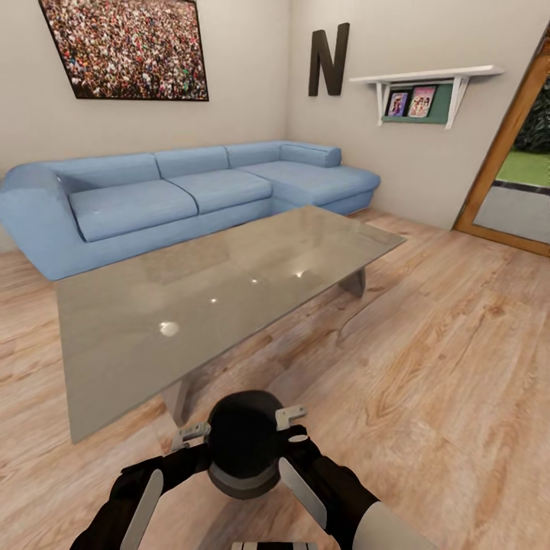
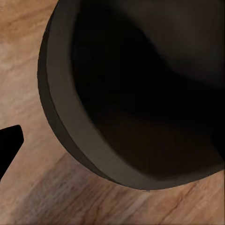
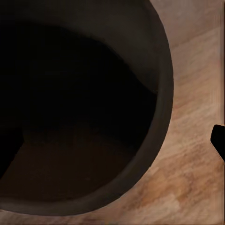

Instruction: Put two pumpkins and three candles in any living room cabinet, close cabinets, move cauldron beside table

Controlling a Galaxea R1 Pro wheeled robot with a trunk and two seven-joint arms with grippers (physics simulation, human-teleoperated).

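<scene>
In the head view we see the cauldron, a round black pot with a grey band, held low in front of the trunk between both arms. It sits just off the near corner of the glass worktop, over the wooden floor. The left claw presses against the pot's left side and the right claw against its right side; pale finger parts show at each flank of the pot. Whether each claw is pinching the rim or merely pushing on the wall, we cannot tell from here. Beyond the worktop stands a long blue sofa along the wall, with a crowd picture above it, a dark letter N on the adjoining wall, and a white shelf carrying framed photos. A wood-framed doorway opens at the right.

In the left wrist view we look into the cauldron's dark hollow, its thick grey-brown rim curving across the picture, floorboards beneath. One black fingertip lies outside the rim; the other we cannot make out.

In the right wrist view the cauldron again shows its dark interior and rim, above floorboards. A black fingertip shows outside the rim at the picture's edge; the claw's opening stays unclear to us.
</scene>
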